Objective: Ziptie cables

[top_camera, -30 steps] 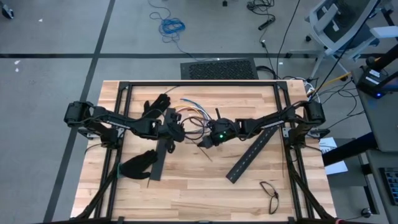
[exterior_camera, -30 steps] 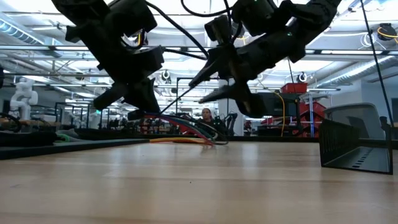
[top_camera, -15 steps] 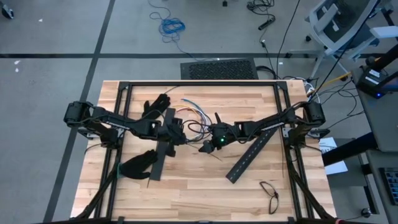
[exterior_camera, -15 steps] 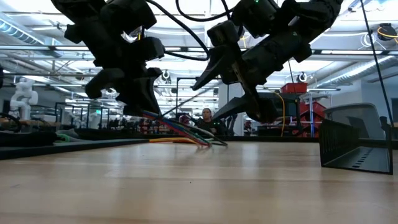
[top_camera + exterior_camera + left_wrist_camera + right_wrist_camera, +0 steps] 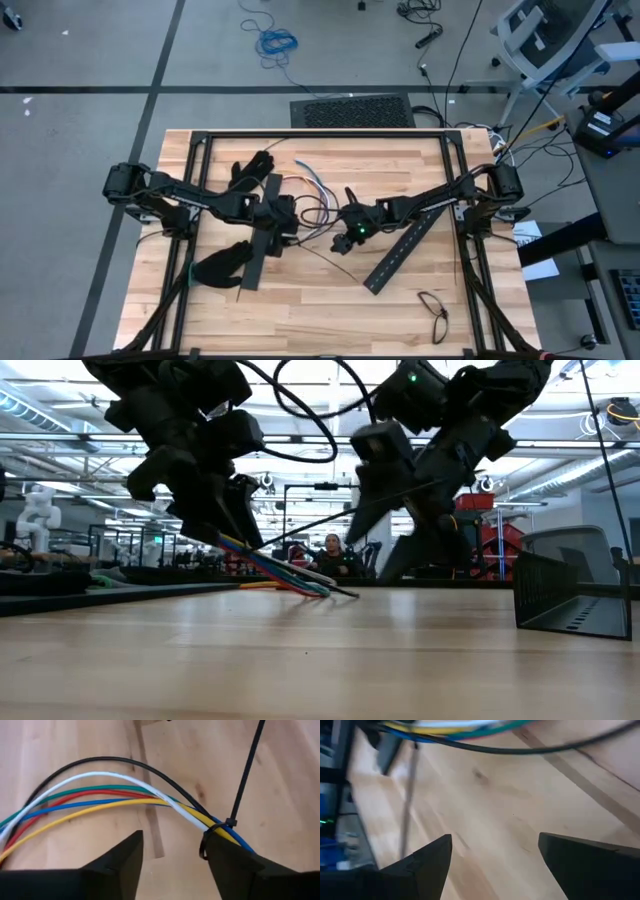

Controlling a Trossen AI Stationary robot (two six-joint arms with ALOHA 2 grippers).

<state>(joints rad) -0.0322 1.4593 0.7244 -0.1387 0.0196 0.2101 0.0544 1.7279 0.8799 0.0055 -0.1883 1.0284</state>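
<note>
- cables (image 5: 125, 802) run across just ahead of my left gripper (image 5: 172, 855), whose jaws stand spread with nothing between them; black, white, green, red, blue and yellow strands gather into one bunch near my one finger (image 5: 235, 867).
- a ziptie (image 5: 245, 775) is looped around that bunch right at this finger, its thin dark tail sticking straight away over the bare wooden table (image 5: 290, 795).
- my right gripper (image 5: 495, 855) hangs nearby, jaws spread wide and holding nothing; the same bunch crosses beyond its fingertips and the ziptie's tail shows as a thin blurred line off one side.
- from above, my two grippers face each other at mid-table, left (image 5: 284, 222) and right (image 5: 343, 228), with the cables (image 5: 312, 185) fanning out behind the gap between them.
- a long plain black bar (image 5: 262, 232) lies under my left arm, a slotted one under my right, and two black gloves (image 5: 222, 265) sit by my left arm.
</note>
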